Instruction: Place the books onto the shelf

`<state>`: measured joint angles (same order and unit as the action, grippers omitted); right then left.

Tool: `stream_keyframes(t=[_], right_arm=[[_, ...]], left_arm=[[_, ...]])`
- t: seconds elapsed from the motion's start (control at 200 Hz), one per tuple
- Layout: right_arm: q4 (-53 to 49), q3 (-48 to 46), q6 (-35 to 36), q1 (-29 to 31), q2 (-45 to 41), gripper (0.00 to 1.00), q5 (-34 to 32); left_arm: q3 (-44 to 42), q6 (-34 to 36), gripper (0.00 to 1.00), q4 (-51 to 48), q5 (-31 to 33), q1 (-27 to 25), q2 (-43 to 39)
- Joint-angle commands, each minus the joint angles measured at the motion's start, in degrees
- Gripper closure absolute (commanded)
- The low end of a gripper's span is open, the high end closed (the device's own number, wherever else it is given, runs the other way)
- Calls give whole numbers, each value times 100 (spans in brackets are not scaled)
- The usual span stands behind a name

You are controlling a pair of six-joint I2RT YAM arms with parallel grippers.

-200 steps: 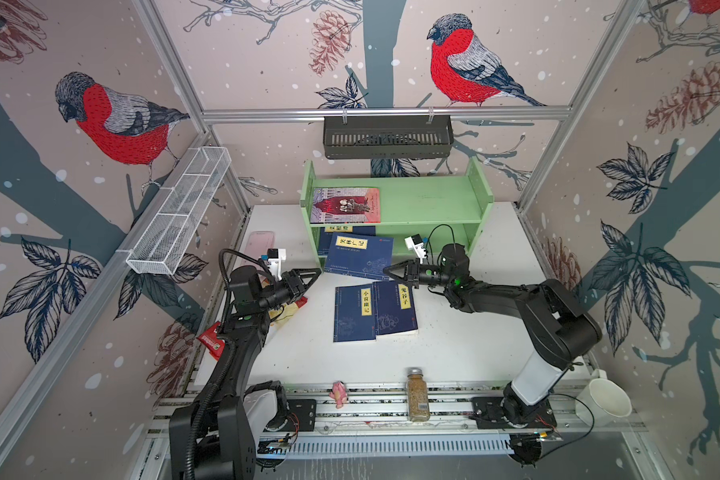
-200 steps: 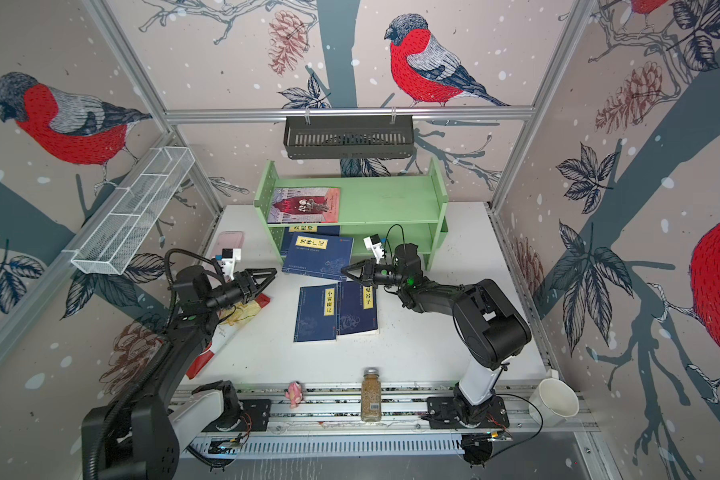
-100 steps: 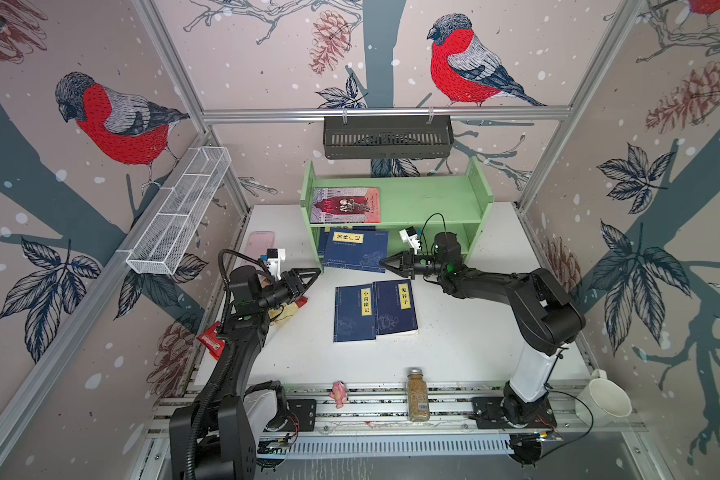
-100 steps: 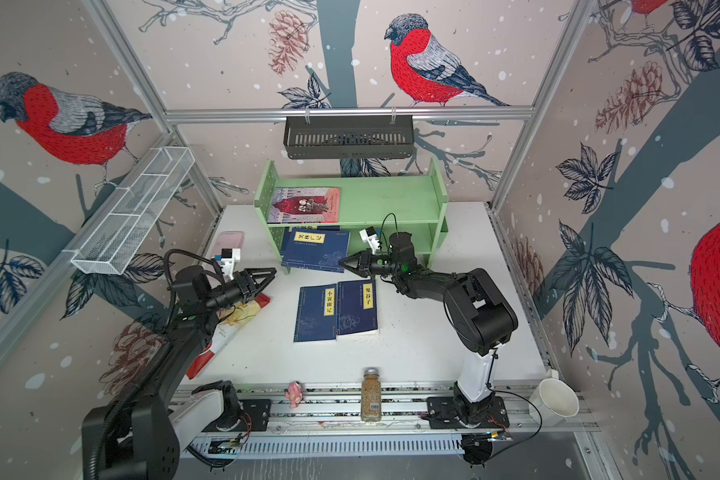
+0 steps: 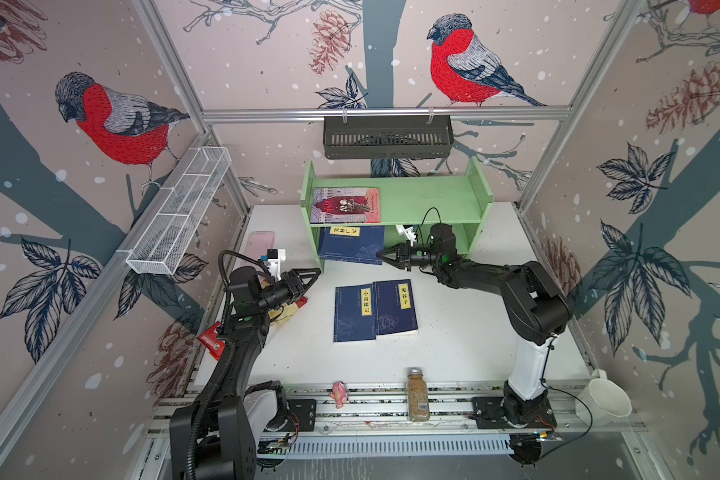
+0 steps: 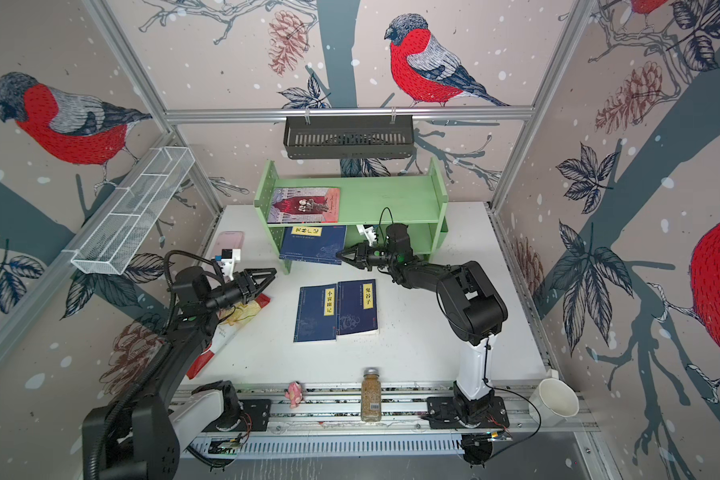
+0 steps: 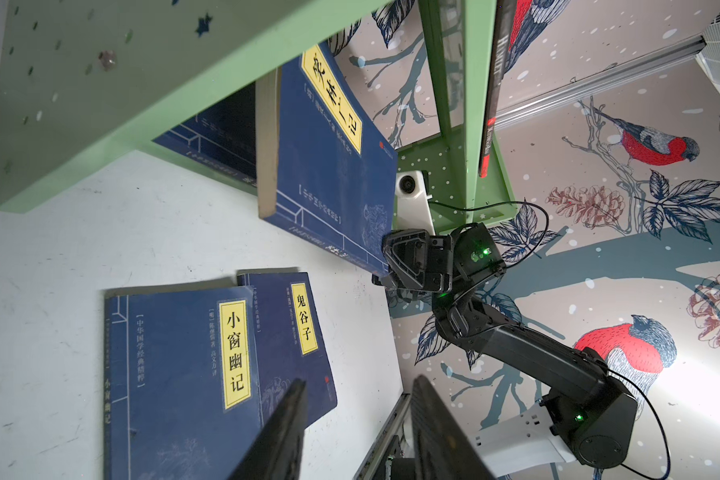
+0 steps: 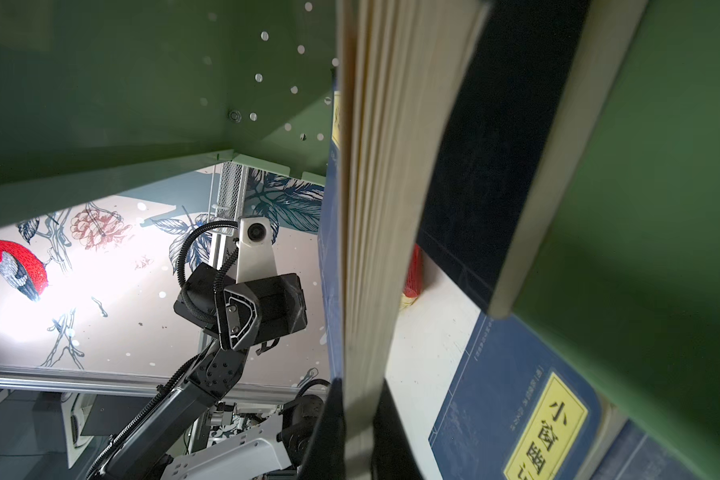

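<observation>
we see right gripper (image 5: 382,254) clenched on corner of dark navy yellow-labelled paperback (image 5: 350,245), partly in lower tier of light green wooden shelf (image 5: 433,199); pink-red illustrated book (image 5: 345,205) flat on upper tier; two navy books (image 5: 354,309) side by side on white table (image 5: 454,345); left gripper (image 5: 314,272) released, empty

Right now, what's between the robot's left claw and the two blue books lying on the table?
Just bare white table, from the left gripper to the two blue books; both top views show it.

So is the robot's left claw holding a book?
No, the left gripper is open, and nothing sits between its jaws.
</observation>
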<state>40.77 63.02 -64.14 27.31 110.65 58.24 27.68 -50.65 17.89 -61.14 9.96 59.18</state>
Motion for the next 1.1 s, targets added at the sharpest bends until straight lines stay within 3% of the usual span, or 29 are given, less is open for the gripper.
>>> stream_keyframes(t=[0.0,0.425,1.096], right_arm=[[-18,158,143,-31,66,98,144],[-842,814,481,-107,542,98,267],[-623,805,88,-77,524,92,69]], left_arm=[[-17,-15,57,298,-99,15,-9],[-58,-77,56,381,-99,24,-14],[-184,-170,55,502,-99,42,-146]])
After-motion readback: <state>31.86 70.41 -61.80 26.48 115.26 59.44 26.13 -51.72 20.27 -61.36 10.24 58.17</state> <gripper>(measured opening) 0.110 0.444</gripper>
